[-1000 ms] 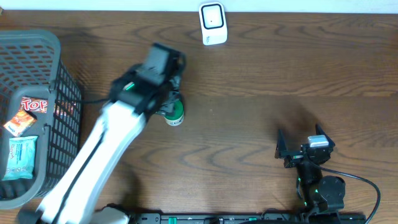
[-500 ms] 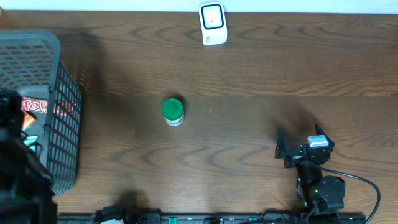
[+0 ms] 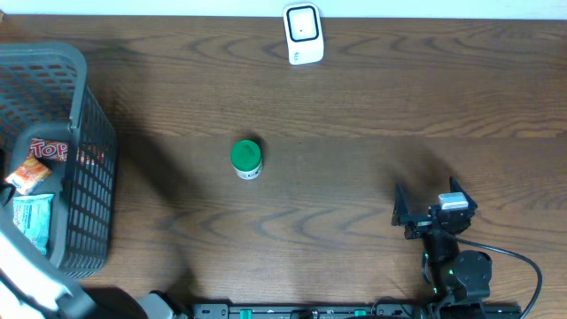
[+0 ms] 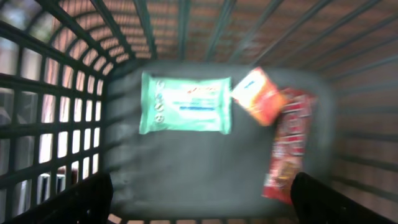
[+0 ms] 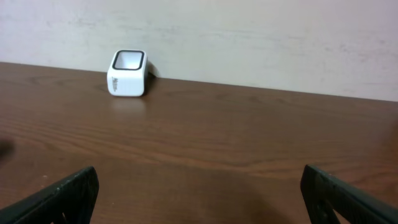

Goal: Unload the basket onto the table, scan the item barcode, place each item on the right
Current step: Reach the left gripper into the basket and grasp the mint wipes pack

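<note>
A small jar with a green lid (image 3: 246, 159) stands alone mid-table, with no gripper near it. The white barcode scanner (image 3: 303, 34) sits at the far edge and also shows as a scanner (image 5: 129, 73) in the right wrist view. My left gripper (image 4: 199, 208) is open above the inside of the dark basket (image 4: 74, 124). Below it lie a green wipes pack (image 4: 185, 102), an orange packet (image 4: 258, 96) and a red snack packet (image 4: 289, 146). My right gripper (image 5: 202, 199) is open and empty, well above the table at the near right (image 3: 427, 202).
The basket (image 3: 89, 142) fills the left side of the table, and its wire walls surround the left gripper's view. My left arm (image 3: 31, 275) shows white at the near left corner. Bare wood lies between the jar, the scanner and the right gripper.
My left arm has swung away from the green-lidded jar to the basket at the left, leaving the jar standing on the table. The right arm has not moved.
</note>
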